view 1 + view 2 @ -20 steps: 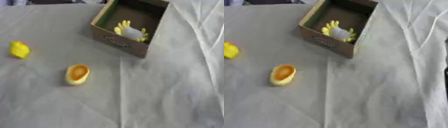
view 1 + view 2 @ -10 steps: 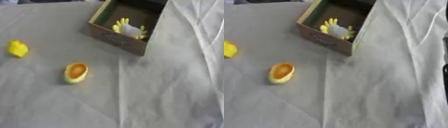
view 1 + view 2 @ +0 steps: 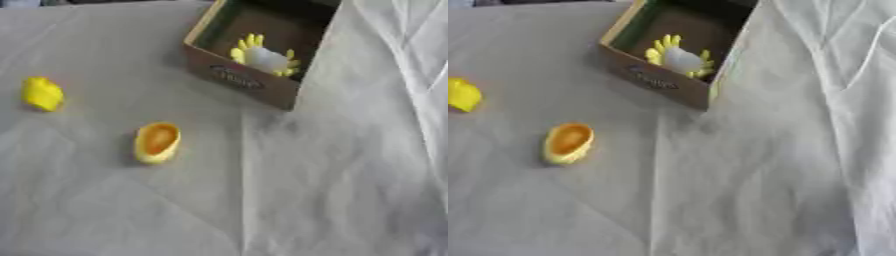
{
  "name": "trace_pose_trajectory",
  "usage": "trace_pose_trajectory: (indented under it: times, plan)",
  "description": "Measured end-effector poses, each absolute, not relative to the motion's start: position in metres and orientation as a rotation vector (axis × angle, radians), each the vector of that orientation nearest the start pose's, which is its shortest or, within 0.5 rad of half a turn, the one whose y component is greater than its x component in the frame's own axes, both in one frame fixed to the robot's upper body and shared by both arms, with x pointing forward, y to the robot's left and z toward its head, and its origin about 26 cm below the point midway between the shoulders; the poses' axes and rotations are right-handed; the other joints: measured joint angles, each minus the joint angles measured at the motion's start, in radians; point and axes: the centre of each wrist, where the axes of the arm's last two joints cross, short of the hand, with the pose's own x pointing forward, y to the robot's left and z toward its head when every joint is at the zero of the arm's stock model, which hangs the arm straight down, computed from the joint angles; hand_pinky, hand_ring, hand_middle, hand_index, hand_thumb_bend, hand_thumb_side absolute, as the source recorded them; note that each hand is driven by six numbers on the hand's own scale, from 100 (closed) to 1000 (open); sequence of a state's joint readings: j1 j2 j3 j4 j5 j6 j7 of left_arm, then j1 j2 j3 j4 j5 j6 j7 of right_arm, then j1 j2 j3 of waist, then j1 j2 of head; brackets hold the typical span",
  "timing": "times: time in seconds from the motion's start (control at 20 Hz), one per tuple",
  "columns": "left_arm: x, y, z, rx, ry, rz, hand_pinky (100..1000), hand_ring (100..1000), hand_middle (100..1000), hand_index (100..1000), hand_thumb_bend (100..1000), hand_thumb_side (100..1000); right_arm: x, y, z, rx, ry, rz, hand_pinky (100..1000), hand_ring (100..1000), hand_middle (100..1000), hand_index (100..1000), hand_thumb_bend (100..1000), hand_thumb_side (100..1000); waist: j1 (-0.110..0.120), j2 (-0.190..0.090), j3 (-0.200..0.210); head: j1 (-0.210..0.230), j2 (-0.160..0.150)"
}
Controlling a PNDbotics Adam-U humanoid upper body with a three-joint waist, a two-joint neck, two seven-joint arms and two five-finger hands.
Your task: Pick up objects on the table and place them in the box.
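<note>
No object shifted since before; box print unreadable; no hand visible.

Table cover: matt grey cloth (creased). Box: matt brown cardboard. Yellow pieces: smooth, plastic-looking.

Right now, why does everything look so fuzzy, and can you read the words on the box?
Left eye view: soft blur all over; the print on the box is an unreadable smudge. Right eye view: equally blurred; the orange-yellow cup-shaped thing casts only a faint shadow on the cloth, so the light is even, without glare.
</note>
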State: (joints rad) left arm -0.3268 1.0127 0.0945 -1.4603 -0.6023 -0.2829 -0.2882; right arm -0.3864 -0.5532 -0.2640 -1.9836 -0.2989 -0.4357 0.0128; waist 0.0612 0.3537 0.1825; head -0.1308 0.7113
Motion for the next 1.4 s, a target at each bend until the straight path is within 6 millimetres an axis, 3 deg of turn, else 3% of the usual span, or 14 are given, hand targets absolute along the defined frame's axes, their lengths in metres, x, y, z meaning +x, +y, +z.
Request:
trace_pose_trajectory:
  times: [0.15,0.4,0.75,1.05,1.2,1.4]
  plan:
    - [0.331,0.471,0.24,1.134,-1.318,-1.478,947,908,879,926,783,100,0.291,-0.344,0.277,0.217,3.381,-0.397,890,1000,705,876,100,574,0.002,0.0,-0.006,0.004,0.0]
    - [0.343,0.47,0.236,1.13,-1.312,-1.548,907,854,811,931,786,100,0.292,-0.342,0.277,0.203,3.38,-0.417,890,1000,701,874,100,573,0.003,0.0,-0.018,0.008,0.0]
    - [0.362,0.463,0.229,1.219,-1.435,-1.612,892,846,804,918,785,100,0.293,-0.339,0.278,0.178,3.376,-0.445,890,1000,697,873,100,571,0.002,0.005,-0.035,0.018,-0.001]
    - [0.38,0.456,0.219,1.187,-1.488,-1.628,882,847,819,913,786,100,0.294,-0.336,0.28,0.148,3.368,-0.47,891,1000,692,874,100,570,0.003,0.02,-0.053,0.029,-0.011]
    - [0.389,0.451,0.214,1.144,-1.519,-1.62,876,854,837,909,710,100,0.295,-0.334,0.281,0.134,3.364,-0.484,891,1000,690,874,100,570,0.004,0.027,-0.062,0.034,-0.018]
    - [0.398,0.446,0.211,1.091,-1.553,-1.589,869,857,855,912,675,100,0.295,-0.333,0.283,0.122,3.356,-0.492,891,1000,687,874,100,570,0.006,0.035,-0.075,0.041,-0.025]
